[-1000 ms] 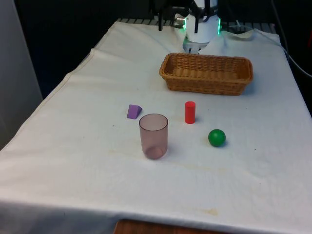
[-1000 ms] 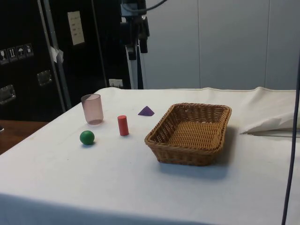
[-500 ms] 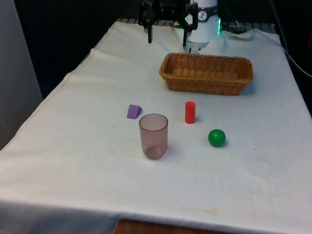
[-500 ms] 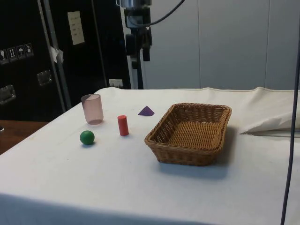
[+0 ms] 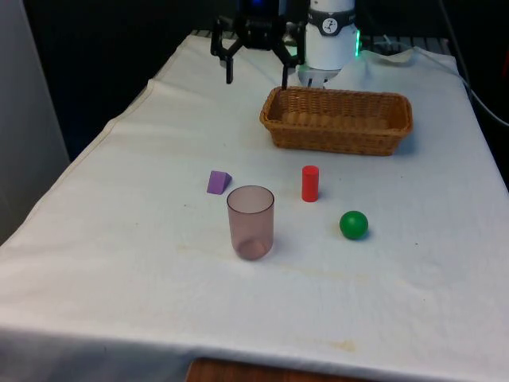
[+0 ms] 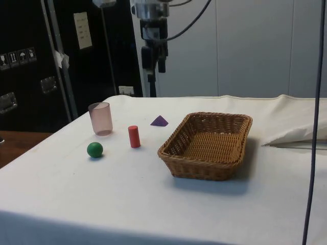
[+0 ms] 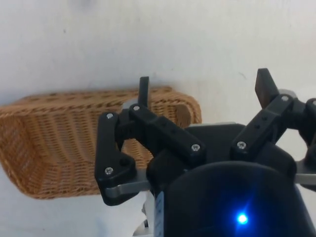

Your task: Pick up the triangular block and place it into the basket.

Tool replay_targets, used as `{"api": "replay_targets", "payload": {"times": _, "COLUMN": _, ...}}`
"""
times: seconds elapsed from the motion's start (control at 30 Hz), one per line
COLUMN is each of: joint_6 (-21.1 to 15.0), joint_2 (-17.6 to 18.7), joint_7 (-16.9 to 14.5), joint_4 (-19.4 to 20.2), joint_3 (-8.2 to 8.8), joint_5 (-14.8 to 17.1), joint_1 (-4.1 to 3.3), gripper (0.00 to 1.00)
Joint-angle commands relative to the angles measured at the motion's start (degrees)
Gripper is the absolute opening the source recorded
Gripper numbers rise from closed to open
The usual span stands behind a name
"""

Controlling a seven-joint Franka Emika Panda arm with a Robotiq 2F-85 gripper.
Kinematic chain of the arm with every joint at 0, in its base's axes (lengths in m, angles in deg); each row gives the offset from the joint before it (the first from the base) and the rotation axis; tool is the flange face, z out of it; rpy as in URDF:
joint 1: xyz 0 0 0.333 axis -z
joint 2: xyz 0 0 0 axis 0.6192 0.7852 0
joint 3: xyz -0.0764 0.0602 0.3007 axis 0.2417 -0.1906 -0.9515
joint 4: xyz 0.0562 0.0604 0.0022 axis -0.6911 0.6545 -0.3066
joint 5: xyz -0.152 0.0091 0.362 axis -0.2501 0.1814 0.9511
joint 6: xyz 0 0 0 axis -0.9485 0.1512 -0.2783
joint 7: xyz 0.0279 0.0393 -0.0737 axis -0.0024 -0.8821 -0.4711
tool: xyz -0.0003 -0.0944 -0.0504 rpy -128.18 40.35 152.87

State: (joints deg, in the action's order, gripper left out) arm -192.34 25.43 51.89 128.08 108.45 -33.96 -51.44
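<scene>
Triangular block [image 5: 219,182], purple: centre-left of front view, on cloth just above pink cup [image 5: 250,222]; untouched. Basket [image 5: 337,119]: upper centre, empty. Gripper [image 5: 256,73]: fingers spread wide, empty, upper centre-left; has swung leftward and lower within the last second, so approach under way, grasp pending

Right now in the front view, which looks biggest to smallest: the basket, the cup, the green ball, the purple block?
1. basket
2. cup
3. green ball and purple block look about the same size, so I won't rank them.
</scene>
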Motion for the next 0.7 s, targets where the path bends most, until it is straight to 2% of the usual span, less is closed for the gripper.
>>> {"api": "replay_targets", "payload": {"times": 0.0, "joint_6": -1.0, "joint_2": 0.2, "joint_7": -0.9, "joint_4": 0.2, "joint_3": -0.11, "joint_5": 0.9, "joint_1": 0.29, "gripper": 1.00}}
{"api": "replay_targets", "payload": {"times": 0.2, "joint_6": -3.2, "joint_2": 2.1, "joint_7": -2.3, "joint_4": 0.3, "joint_3": 0.57, "joint_5": 1.4, "joint_1": 0.52, "gripper": 1.00}}
{"api": "replay_targets", "payload": {"times": 0.23, "joint_6": -2.4, "joint_2": 1.9, "joint_7": -1.4, "joint_4": 0.2, "joint_3": 0.80, "joint_5": 0.6, "joint_1": 0.23, "gripper": 1.00}}
{"api": "replay_targets", "payload": {"times": 0.27, "joint_6": -3.4, "joint_2": 2.3, "joint_7": -2.5, "joint_4": 0.2, "joint_3": 0.69, "joint_5": 1.5, "joint_1": 0.52, "gripper": 1.00}}
{"api": "replay_targets", "payload": {"times": 0.4, "joint_6": -4.2, "joint_2": 3.5, "joint_7": -3.3, "joint_4": -0.2, "joint_3": 1.03, "joint_5": 1.8, "joint_1": 0.69, "gripper": 1.00}}
{"api": "replay_targets", "payload": {"times": 0.47, "joint_6": -4.1, "joint_2": 3.8, "joint_7": -3.7, "joint_4": -0.5, "joint_3": 1.09, "joint_5": 2.0, "joint_1": 0.80, "gripper": 1.00}}
{"api": "replay_targets", "payload": {"times": 0.5, "joint_6": -4.2, "joint_2": 3.7, "joint_7": -2.6, "joint_4": -0.3, "joint_3": 1.43, "joint_5": 0.9, "joint_1": 0.46, "gripper": 1.00}}
{"api": "replay_targets", "payload": {"times": 0.53, "joint_6": -4.1, "joint_2": 4.0, "joint_7": -3.8, "joint_4": -0.7, "joint_3": 1.15, "joint_5": 2.1, "joint_1": 0.86, "gripper": 1.00}}
{"api": "replay_targets", "payload": {"times": 0.67, "joint_6": -4.1, "joint_2": 4.5, "joint_7": -4.2, "joint_4": -1.2, "joint_3": 1.26, "joint_5": 2.5, "joint_1": 0.86, "gripper": 1.00}}
